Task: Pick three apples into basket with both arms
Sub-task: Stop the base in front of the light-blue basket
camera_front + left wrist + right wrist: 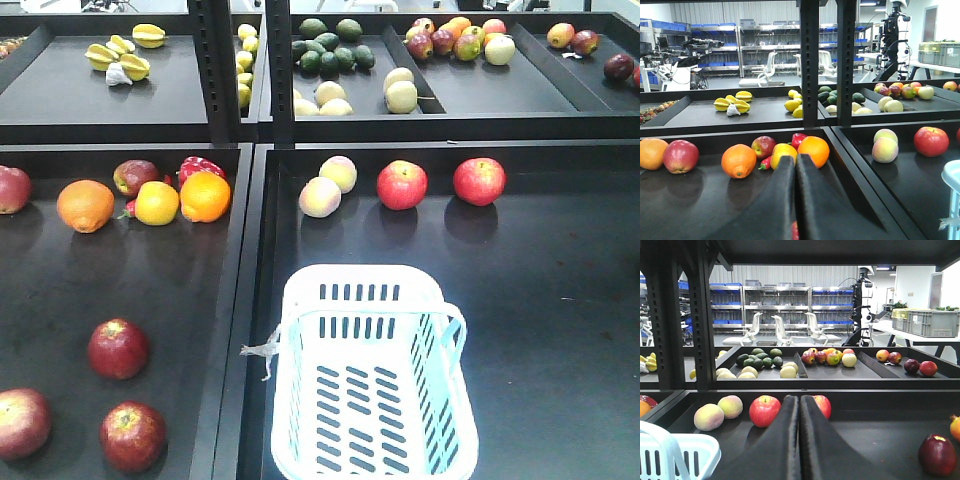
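Note:
Three dark red apples lie at the near left of the left tray [118, 348], [132, 435], [20, 422]. Two brighter red apples [402, 184], [479, 181] sit at the back of the right tray. The pale blue-white basket [300, 400] stands empty at the near end of the right tray, its rim also showing as the basket [700, 452]. Neither arm shows in the front view. My left gripper [796, 159] is shut and empty, pointing at the fruit cluster. My right gripper [799, 399] is shut and empty, between one apple [765, 410] and another half-hidden apple [824, 405].
Oranges [85, 205], [205, 196], a yellow fruit [157, 202], a red pepper [200, 166] and two more apples [136, 176], [10, 188] lie at the back of the left tray. Two pale peaches [320, 196] sit behind the basket. A maroon apple [937, 455] lies right. Black posts [215, 70] divide the shelves.

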